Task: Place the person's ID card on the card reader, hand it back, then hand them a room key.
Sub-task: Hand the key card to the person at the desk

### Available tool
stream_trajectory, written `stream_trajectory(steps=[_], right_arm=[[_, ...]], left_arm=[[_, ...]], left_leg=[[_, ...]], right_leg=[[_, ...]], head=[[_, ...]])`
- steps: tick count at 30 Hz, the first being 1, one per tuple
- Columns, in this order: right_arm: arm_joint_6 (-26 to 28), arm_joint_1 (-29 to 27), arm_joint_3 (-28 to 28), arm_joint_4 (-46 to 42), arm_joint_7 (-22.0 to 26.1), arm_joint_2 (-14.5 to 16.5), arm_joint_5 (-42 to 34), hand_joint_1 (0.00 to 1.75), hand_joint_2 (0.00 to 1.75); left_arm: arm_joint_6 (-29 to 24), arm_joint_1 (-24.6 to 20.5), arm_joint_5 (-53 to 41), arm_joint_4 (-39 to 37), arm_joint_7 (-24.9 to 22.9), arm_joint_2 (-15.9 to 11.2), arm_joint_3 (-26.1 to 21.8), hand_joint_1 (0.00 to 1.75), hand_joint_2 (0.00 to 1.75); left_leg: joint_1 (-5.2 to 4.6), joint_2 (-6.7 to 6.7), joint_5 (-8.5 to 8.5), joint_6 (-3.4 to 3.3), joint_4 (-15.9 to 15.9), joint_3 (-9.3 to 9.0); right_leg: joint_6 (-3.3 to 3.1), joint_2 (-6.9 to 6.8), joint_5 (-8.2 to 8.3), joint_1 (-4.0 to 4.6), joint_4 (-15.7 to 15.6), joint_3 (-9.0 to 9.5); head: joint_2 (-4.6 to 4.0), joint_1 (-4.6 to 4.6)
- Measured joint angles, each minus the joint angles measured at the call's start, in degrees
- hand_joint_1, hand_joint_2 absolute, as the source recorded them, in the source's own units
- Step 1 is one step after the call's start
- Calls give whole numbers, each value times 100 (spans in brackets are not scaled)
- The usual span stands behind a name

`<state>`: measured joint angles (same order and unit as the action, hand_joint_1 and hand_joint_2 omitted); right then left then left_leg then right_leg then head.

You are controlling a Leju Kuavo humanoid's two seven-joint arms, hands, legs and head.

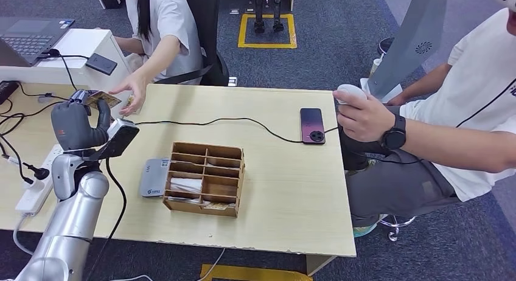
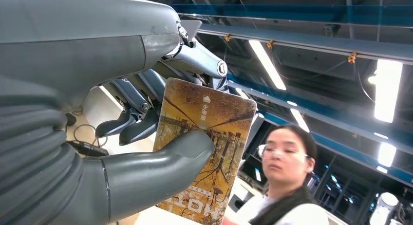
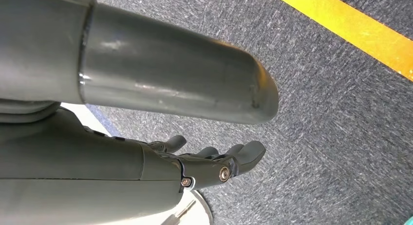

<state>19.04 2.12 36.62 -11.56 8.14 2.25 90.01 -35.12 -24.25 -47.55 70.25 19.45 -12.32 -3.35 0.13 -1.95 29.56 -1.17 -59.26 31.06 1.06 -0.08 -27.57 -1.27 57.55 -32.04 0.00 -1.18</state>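
My left hand (image 1: 79, 126) is raised over the table's left end and pinches a brown-and-yellow picture card (image 1: 102, 98). In the left wrist view the thumb (image 2: 160, 161) presses that card (image 2: 209, 137) against the darker fingers. A seated person's hand (image 1: 131, 89) reaches in right beside the card's far edge; whether it touches the card I cannot tell. The grey card reader (image 1: 154, 176) lies flat on the table, against the left side of a wooden compartment box (image 1: 205, 179). My right hand (image 3: 214, 161) hangs over the carpet with loose fingers and holds nothing.
A black phone (image 1: 312, 125) lies at the right of the table, with a black cable running to it. A white power strip (image 1: 36, 187) and a laptop (image 1: 30, 38) are at the left. A second person at the right holds a white object (image 1: 351, 93).
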Motion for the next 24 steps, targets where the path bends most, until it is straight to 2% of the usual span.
stream_trajectory(steps=[3, 7, 13, 19, 24], right_arm=[[2, 18, -16, 0, 21, 0, -3, 0, 0], [-4, 23, -33, 0, 4, 0, -3, 0, 0], [-9, 13, -36, 1, -67, 0, -4, 0, 0], [26, -25, -36, 1, -137, 0, -87, 0, 0], [21, -67, -36, 2, -164, -5, -111, 0, 0]], left_arm=[[-13, -65, -7, -83, 0, 34, 54, 175, 175], [-14, -119, 10, -168, -3, 66, 96, 0, 175], [26, -139, 303, -214, -57, 80, 103, 0, 175], [679, -189, 1450, -207, -91, 145, 101, 0, 175], [1098, 38, 1876, 199, 235, 158, 102, 0, 175]], left_leg=[[0, -2, 0, 0, 0, 0], [0, -3, 0, 0, 0, 0], [0, -3, 0, 0, 0, 0], [0, -2, 0, 0, 0, 2], [0, -4, 1, 0, 0, 3]], right_leg=[[0, 2, 0, 0, 0, 0], [0, 2, 0, 0, 0, 0], [0, 3, 0, 1, 0, -2], [0, 2, 0, 1, 0, 0], [0, 3, 0, 0, 0, 0]], head=[[0, 1], [0, -1], [0, -1], [0, -1], [0, -1]])
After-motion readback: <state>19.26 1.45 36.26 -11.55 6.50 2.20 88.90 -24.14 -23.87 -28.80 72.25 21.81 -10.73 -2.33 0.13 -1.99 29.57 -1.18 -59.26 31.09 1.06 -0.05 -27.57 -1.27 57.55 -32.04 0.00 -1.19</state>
